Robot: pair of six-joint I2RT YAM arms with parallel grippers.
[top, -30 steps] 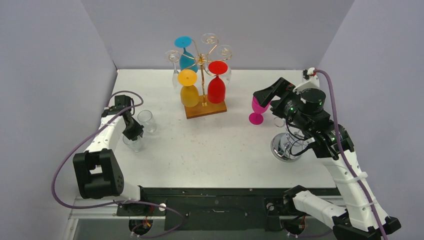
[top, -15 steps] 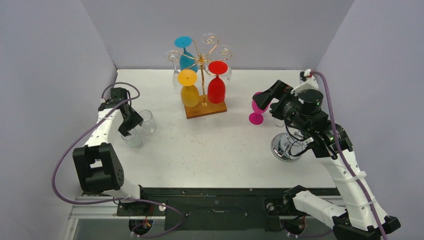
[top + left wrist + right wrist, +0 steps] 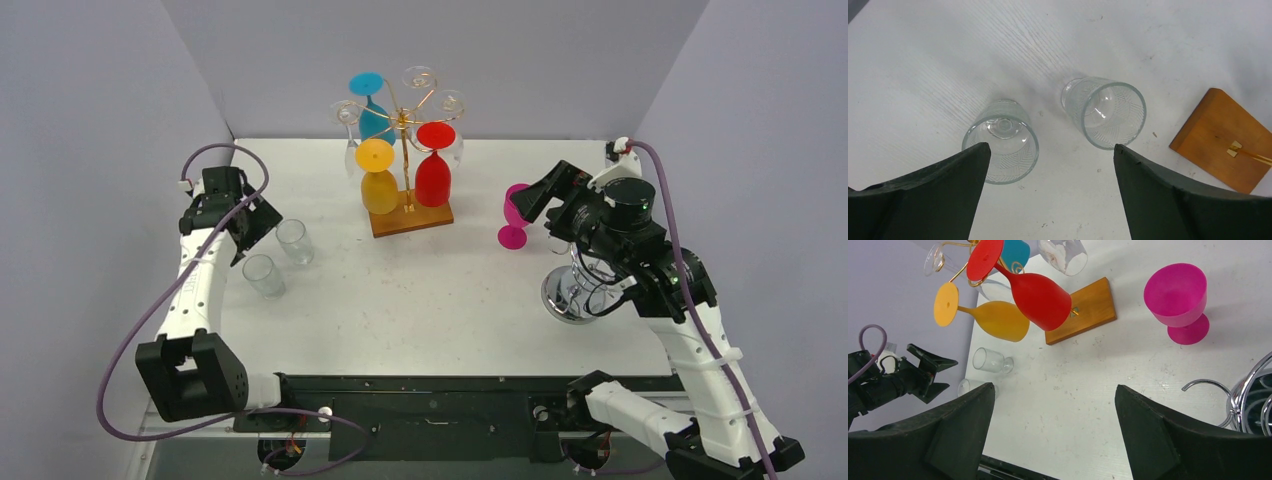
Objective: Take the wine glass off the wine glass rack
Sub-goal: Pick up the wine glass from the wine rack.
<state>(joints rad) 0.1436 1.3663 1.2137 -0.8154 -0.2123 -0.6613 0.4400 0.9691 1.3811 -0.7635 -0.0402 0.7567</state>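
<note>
Now the left tool point(image 3: 1050, 149) has opened wide and risen off two clear glasses point(image 3: 1000, 145); the right tool point(image 3: 1054, 390) gapes empty near the pink glass point(image 3: 1178, 300).

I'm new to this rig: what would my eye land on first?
The tall gold wire rack on a brown wooden base, far middle of the table, hangs a red glass, a yellow glass and a blue glass upside down. An upright magenta goblet stands to its right.
</note>
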